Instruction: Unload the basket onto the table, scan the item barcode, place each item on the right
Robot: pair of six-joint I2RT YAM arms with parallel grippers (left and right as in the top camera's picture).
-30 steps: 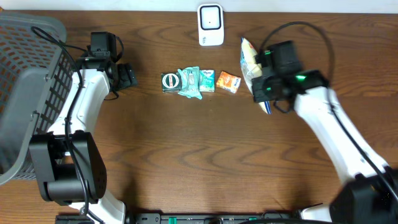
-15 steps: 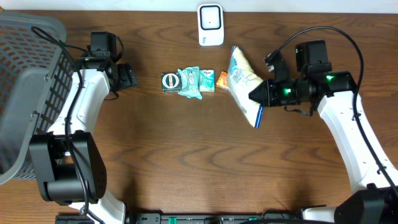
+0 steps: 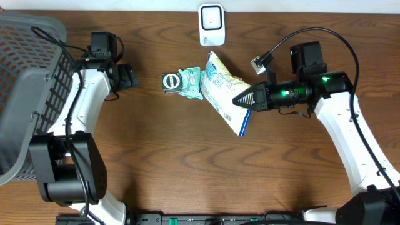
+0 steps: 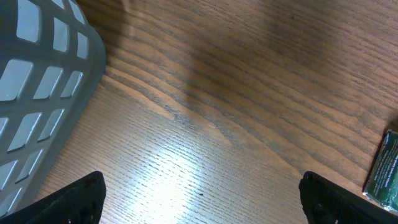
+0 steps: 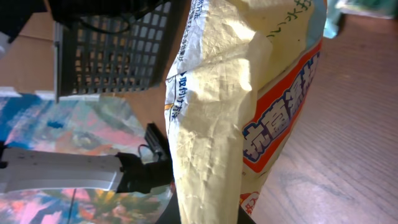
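Note:
My right gripper [image 3: 242, 99] is shut on a cream, blue and orange snack bag [image 3: 224, 92]. It holds the bag tilted over the middle of the table, below the white scanner [image 3: 212, 25] at the back edge. The bag's pale printed side faces up in the overhead view. In the right wrist view the bag [image 5: 217, 118] fills the centre and rises from the right gripper [image 5: 208, 219] at the bottom edge. My left gripper [image 3: 129, 76] stands open at the left over bare wood, and in the left wrist view the left gripper [image 4: 202, 200] has nothing between its fingertips.
A green rectangular box [image 3: 170, 82] and teal packets [image 3: 191, 81] lie just left of the bag, partly under it. The box's edge [image 4: 385, 171] shows at the right of the left wrist view. A grey mesh basket [image 3: 28, 81] fills the left side of the table.
The right arm has swung the bag leftward from the table's right side to over the small items, tipping it flatter. The orange packet is now covered. The left arm has not moved.

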